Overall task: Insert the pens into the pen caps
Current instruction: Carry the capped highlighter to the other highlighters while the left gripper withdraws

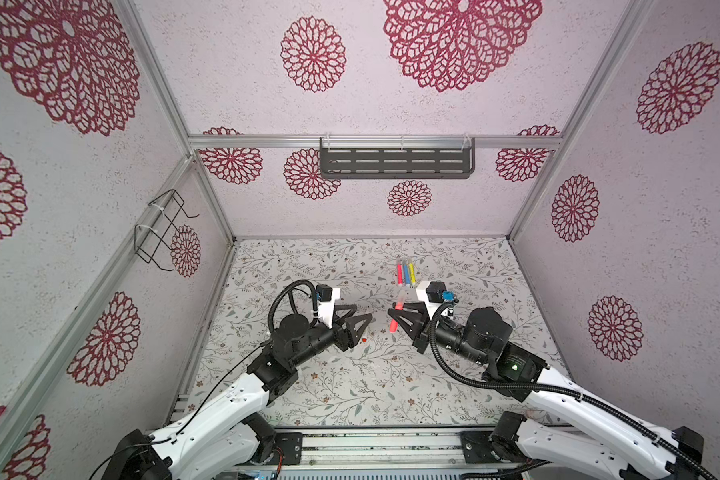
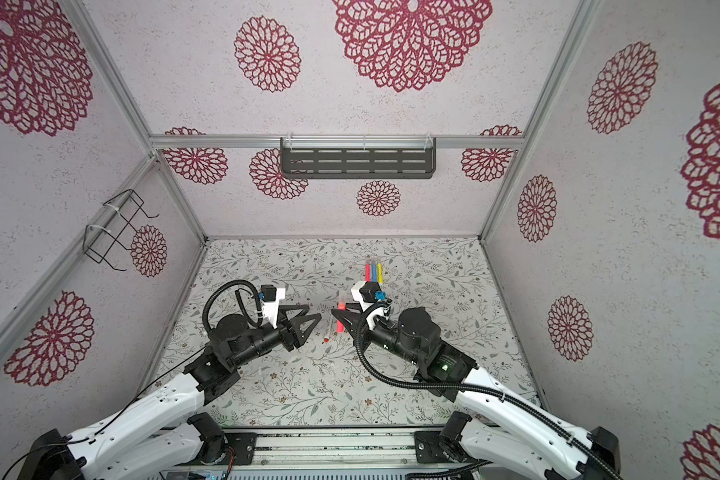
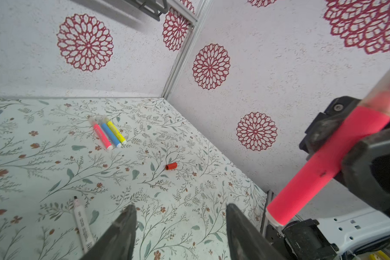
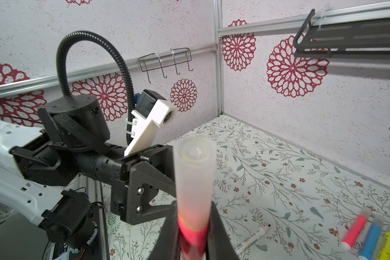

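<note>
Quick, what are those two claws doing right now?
Left gripper: open, holding nothing.
Right gripper: closed on a reddish-pink pen.

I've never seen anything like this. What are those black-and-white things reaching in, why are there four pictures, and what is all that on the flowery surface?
Those are two robot arms, each ending in a two-fingered gripper. Two pictures come from a camera pair overhead, showing the whole booth. The other two come from a small camera on each arm's wrist. On the flowery table, three capped pens, pink, blue and yellow, lie side by side. Nearer the arms lie a white pen with its dark tip bare and a small red cap. The left gripper is open and empty. The right gripper is shut on a bright red pen, which wears a pale see-through cap.
</note>
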Available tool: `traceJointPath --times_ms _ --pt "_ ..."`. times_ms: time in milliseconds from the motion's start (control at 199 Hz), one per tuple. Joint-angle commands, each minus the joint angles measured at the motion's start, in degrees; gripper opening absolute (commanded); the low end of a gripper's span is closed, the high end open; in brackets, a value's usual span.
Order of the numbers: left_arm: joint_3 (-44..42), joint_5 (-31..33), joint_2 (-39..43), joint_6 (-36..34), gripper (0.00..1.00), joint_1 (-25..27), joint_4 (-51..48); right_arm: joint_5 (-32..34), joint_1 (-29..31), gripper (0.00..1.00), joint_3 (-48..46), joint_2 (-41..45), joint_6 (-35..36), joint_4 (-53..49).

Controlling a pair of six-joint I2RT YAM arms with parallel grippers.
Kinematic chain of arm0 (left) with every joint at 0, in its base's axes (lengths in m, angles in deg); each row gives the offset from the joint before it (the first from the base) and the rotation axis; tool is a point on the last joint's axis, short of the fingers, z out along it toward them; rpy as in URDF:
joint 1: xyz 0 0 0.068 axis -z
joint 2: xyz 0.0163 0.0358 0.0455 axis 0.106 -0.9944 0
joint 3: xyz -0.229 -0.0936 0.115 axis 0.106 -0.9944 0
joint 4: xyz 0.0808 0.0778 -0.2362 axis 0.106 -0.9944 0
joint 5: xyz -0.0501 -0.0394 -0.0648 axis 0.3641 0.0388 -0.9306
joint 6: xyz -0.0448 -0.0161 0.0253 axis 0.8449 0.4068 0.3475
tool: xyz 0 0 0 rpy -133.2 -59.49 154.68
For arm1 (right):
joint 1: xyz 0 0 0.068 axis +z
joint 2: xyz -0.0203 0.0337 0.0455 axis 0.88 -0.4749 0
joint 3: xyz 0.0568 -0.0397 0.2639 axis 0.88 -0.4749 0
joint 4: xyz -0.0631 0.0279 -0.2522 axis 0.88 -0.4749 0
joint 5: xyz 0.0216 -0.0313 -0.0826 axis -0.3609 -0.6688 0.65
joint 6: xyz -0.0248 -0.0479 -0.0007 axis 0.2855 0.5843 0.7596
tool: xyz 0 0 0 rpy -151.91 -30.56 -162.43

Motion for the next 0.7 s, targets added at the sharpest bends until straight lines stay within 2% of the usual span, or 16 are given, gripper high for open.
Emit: traceJointPath --times_ms 0,55,125,306,527,697 --pt "3.8 3.4 -2.8 -1.4 0.64 -0.2 -7.5 0.5 -5.5 0.0 6.2 -4.1 -1.7 -6.2" --pt "4.9 2.8 -4.8 -1.6 0.64 -0.1 -9.2 -0.5 -7.3 0.0 7.2 -6.3 -1.6 -7.4" --pt "5.7 3.8 -6.7 -1.0 0.64 0.5 -10.3 2.0 -10.0 0.0 8.3 -9.1 -2.6 -8.9" --pt "9.4 8.0 -12.7 -0.6 0.63 1.7 -17.2 4.1 -21.0 0.0 22.6 -24.2 -7.3 -26.1" --pt "14.2 9.8 -20.0 -0.4 0.62 3.5 -22.4 4.6 -32.4 0.0 31.6 -40.2 -6.7 -30.4" --pt "15.3 11.1 -22.1 -0.2 0.62 4.4 -22.7 3.8 -37.7 0.0 44.2 -55.6 -5.3 -35.6"
